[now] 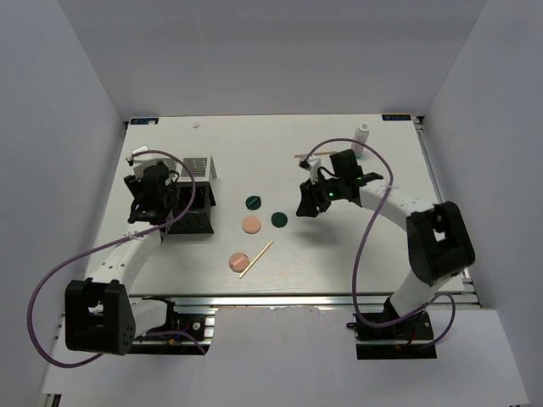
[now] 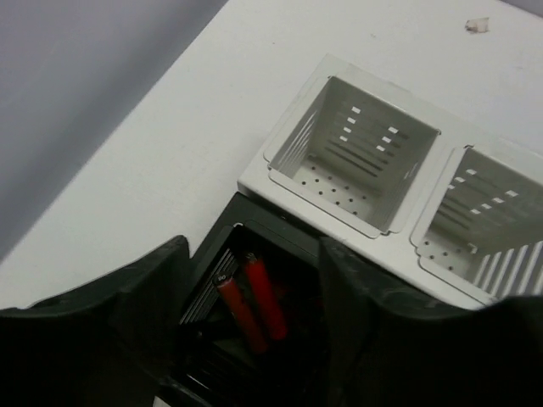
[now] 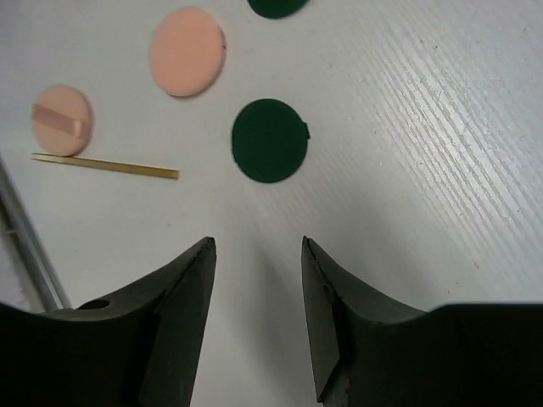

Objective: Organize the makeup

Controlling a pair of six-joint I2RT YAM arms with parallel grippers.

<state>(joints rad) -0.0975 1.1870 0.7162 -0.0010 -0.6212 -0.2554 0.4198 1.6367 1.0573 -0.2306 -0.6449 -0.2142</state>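
Green disc (image 3: 270, 140) is being faced squarely by the right pincer (image 3: 254, 242): it is lying flat on the table (image 3: 441, 136), straight ahead of the fingertips, just beyond them and in line with the gap. The jaws are being held apart, with nothing between them. Being round, the disc is offering no long axis, so no turn of the wrist is being called for; a short advance and descent is judged to be enough. Because the disc lies so thin on the table, its rim is likely to be hard to catch. A peach disc (image 3: 187, 51) is being shown farther ahead and to the left, and a second green disc (image 3: 276, 7) farther ahead again. A strapped peach disc (image 3: 61, 119) and a wooden stick (image 3: 106, 165) are well off to the left, the stick's length running along the jaws' closing line, not across it. The left pincer (image 2: 252, 254) is being held over the organizer (image 2: 280, 225), jaws apart, with red sticks (image 2: 254, 305) lying in the compartment beneath and nothing seen gripped. It is well apart from the discs, so the right arm is judged the nearer.
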